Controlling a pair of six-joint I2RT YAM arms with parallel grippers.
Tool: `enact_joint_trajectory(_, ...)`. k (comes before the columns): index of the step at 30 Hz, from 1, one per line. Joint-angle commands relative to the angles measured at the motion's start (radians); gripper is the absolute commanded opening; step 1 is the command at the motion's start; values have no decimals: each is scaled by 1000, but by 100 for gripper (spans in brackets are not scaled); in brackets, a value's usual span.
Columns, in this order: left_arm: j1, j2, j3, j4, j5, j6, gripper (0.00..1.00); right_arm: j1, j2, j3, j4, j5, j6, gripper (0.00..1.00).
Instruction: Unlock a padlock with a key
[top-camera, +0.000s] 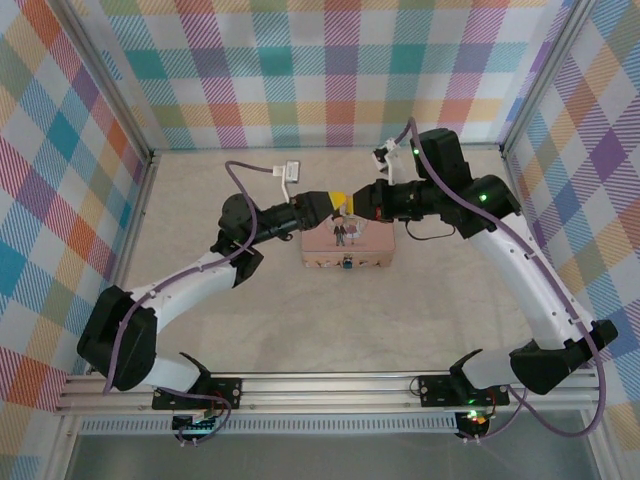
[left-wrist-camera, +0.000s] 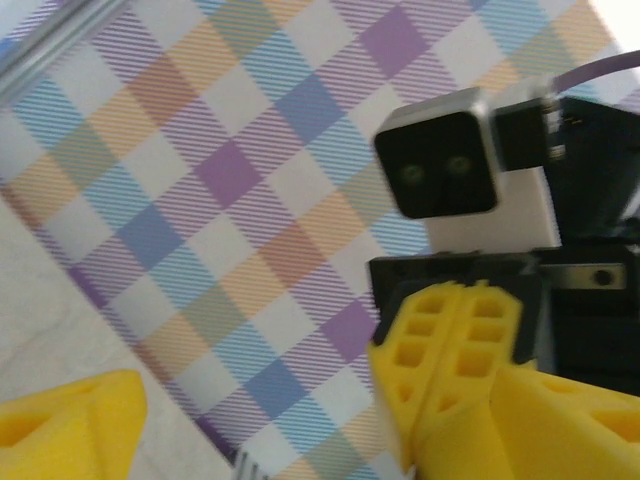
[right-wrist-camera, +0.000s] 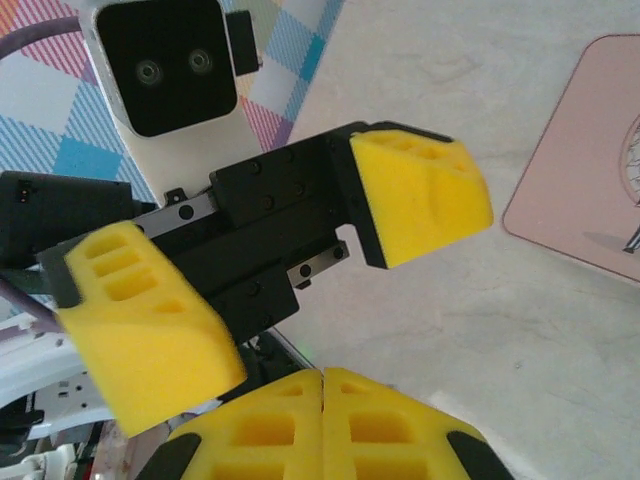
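Left gripper (right-wrist-camera: 300, 275): released. Its two yellow pads (right-wrist-camera: 410, 195) stand wide apart with open space between them.
Right gripper (right-wrist-camera: 322, 425): clenched, its yellow fingers pressed flat along one seam. Whether anything thin sits in that seam cannot be told.
Facing: the grippers point tip to tip, close but apart. In the left wrist view the right gripper's joined tips sit just beside one of the left pads.
Below the fingers: in the top view both grippers hang over the far edge of the pink tin (top-camera: 348, 245), which has a cartoon picture on its lid.
Padlock (top-camera: 347, 263): a tiny bluish spot at the middle of the tin's near edge. It is too small to tell how its shackle stands.
Tin edges: the near edge runs parallel to the rail. The right wrist view shows a rounded corner with pale tabletop beside it.
Table (top-camera: 200, 300): pale, with open room to the left, to the right and on the near side of the tin.
Walls: plaid panels (top-camera: 330, 70) close three sides, with metal posts at the corners. The right arm's elbow (top-camera: 440, 155) is near the right panel.
Rail (top-camera: 330, 385): it runs along the near edge and carries both bases.
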Motion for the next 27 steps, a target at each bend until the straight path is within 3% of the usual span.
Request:
enact_joint_trajectory(1, 4, 9, -11, 206, 51, -81, 90, -12, -4, 6, 57, -75, 42, 0)
enact_joint_trajectory(16, -46, -34, -21, 142, 102, -20, 80, -68, -9, -28, 182, -143, 110, 0)
enact_joint_trajectory(27, -68, -32, -12, 150, 103, -11, 79, -79, 1, -51, 250, -191, 158, 0)
